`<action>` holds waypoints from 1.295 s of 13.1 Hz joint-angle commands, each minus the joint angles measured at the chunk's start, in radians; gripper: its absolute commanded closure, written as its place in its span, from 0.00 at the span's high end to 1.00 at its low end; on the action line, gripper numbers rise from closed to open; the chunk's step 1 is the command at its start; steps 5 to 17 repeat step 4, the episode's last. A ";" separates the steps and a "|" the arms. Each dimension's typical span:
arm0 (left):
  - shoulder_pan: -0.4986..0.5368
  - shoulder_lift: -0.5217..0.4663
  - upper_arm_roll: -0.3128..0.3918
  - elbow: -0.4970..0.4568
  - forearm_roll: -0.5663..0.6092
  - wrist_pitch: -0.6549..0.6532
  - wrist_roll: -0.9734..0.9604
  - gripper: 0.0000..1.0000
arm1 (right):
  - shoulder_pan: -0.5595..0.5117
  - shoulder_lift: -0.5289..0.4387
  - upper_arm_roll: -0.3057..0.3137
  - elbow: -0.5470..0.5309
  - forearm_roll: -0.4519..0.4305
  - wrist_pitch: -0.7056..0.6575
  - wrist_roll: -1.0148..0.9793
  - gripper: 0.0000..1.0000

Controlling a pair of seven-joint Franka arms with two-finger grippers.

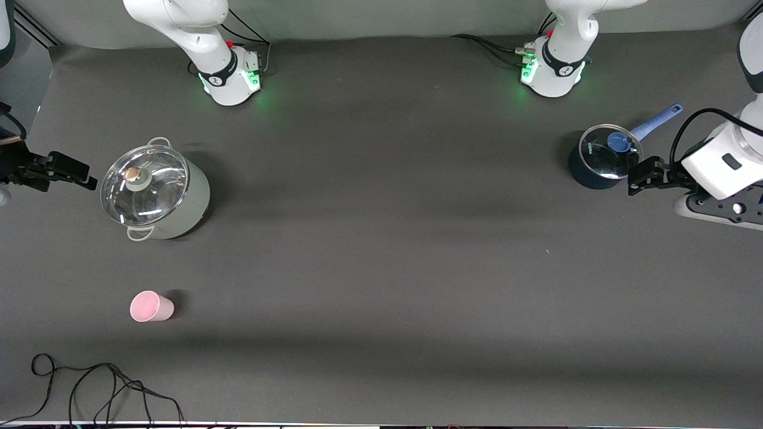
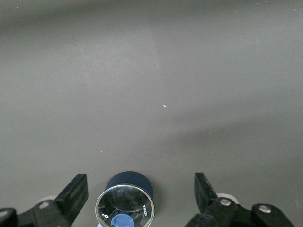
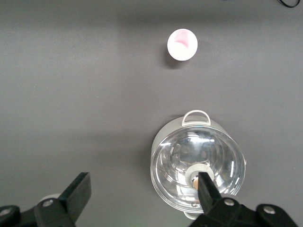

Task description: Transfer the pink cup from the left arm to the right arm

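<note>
Pink cup (image 1: 151, 307) stands upright on the dark table (image 1: 381, 268), down at the right arm's end and nearer the front camera than the grey-green pot (image 1: 156, 189) with the glass lid; from the right wrist view the cup (image 3: 182, 44) shows mouth-up and well apart from that pot (image 3: 198, 163). Right gripper (image 1: 56, 170) hangs up in the air at the edge of the table, just beside the big pot, fingers spread wide with nothing between them, and you can see the same wide gap in its own wrist view (image 3: 142, 196). Left gripper (image 1: 647, 177) hangs over the other end, right by the small dark blue saucepan (image 1: 602, 156) with the blue handle, and it too is spread wide and carrying nothing (image 2: 141, 194). So neither arm has the cup, and the cup sits on the right arm's ground, a long way from the left gripper. That picture fits two readings: a handover that has run and ended with the cup set down here, or both arms parked with the pick-up to come. If a grasp is called for, it wants the fingers dropped square on either side of the cup's wall, closing gently, since a light cup like that looks likely to tip or skid
</note>
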 commanded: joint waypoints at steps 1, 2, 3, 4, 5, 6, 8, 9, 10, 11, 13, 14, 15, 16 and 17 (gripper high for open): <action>0.003 0.003 0.000 0.018 0.006 -0.030 0.010 1.00 | 0.004 -0.003 -0.001 0.015 -0.024 -0.012 -0.019 1.00; 0.003 0.002 0.000 0.016 0.004 -0.030 0.010 1.00 | 0.004 0.001 -0.001 0.015 -0.024 -0.011 -0.018 1.00; 0.003 0.000 0.001 0.013 0.004 -0.030 0.010 1.00 | 0.004 0.001 -0.001 0.015 -0.024 -0.009 -0.018 1.00; 0.003 0.000 0.000 0.010 0.004 -0.029 0.010 1.00 | 0.004 0.001 -0.001 0.015 -0.024 -0.008 -0.018 1.00; 0.003 0.000 0.000 0.010 0.004 -0.029 0.010 1.00 | 0.004 0.001 -0.001 0.015 -0.024 -0.008 -0.018 1.00; 0.003 0.000 0.000 0.010 0.004 -0.029 0.010 1.00 | 0.004 0.001 -0.001 0.015 -0.024 -0.008 -0.018 1.00; 0.003 0.000 0.000 0.010 0.004 -0.029 0.010 1.00 | 0.004 0.001 -0.001 0.015 -0.024 -0.008 -0.018 1.00; 0.003 0.000 0.000 0.010 0.004 -0.029 0.010 1.00 | 0.004 0.001 -0.001 0.015 -0.024 -0.008 -0.018 1.00; 0.003 0.000 0.000 0.010 0.004 -0.029 0.010 1.00 | 0.004 0.001 -0.001 0.015 -0.024 -0.008 -0.018 1.00; 0.003 0.000 0.000 0.010 0.004 -0.029 0.010 1.00 | 0.004 0.001 -0.001 0.015 -0.024 -0.008 -0.018 1.00; 0.003 0.000 0.000 0.010 0.004 -0.029 0.010 1.00 | 0.004 0.001 -0.001 0.015 -0.024 -0.008 -0.018 1.00; 0.003 0.000 0.000 0.010 0.004 -0.029 0.010 1.00 | 0.004 0.001 -0.001 0.015 -0.024 -0.008 -0.018 1.00; 0.003 0.000 0.000 0.010 0.004 -0.029 0.010 1.00 | 0.004 0.001 -0.001 0.015 -0.024 -0.008 -0.018 1.00; 0.003 0.000 0.000 0.010 0.004 -0.029 0.010 1.00 | 0.004 0.001 -0.001 0.015 -0.024 -0.008 -0.018 1.00; 0.003 0.000 0.000 0.010 0.004 -0.029 0.010 1.00 | 0.004 0.001 -0.001 0.015 -0.024 -0.008 -0.018 1.00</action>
